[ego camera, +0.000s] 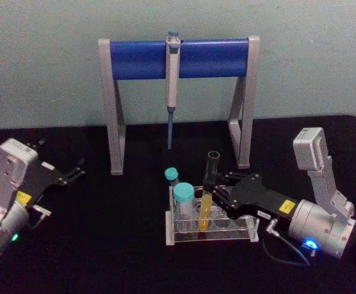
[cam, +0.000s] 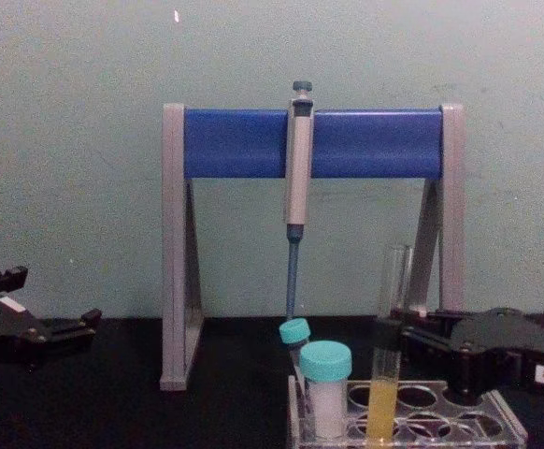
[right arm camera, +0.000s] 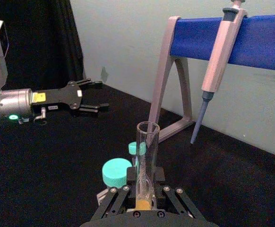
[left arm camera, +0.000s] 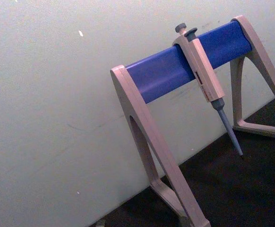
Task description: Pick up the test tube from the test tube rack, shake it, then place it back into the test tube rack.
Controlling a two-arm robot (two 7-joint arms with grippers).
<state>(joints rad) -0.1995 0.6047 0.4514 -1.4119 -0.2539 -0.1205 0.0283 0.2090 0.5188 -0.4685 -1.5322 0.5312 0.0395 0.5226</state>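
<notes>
The test tube [ego camera: 210,195], slim clear glass with yellow-orange liquid in its lower part, stands upright in the low clear test tube rack [ego camera: 242,235] at the table's middle. My right gripper [ego camera: 218,194] reaches in from the right at mid-height and its black fingers are shut on the tube. The right wrist view shows the test tube [right arm camera: 147,151] rising between the two fingers. In the chest view the test tube [cam: 390,374] still sits in the test tube rack [cam: 501,423]. My left gripper [ego camera: 77,170] is parked open at the far left, well away from the rack.
Two teal-capped vials [ego camera: 183,196] stand in the rack just left of the tube. Behind the rack is a grey-and-blue stand [ego camera: 178,58] with a grey pipette [ego camera: 172,86] hanging from it, its tip pointing down towards the rack's far side. The tabletop is black.
</notes>
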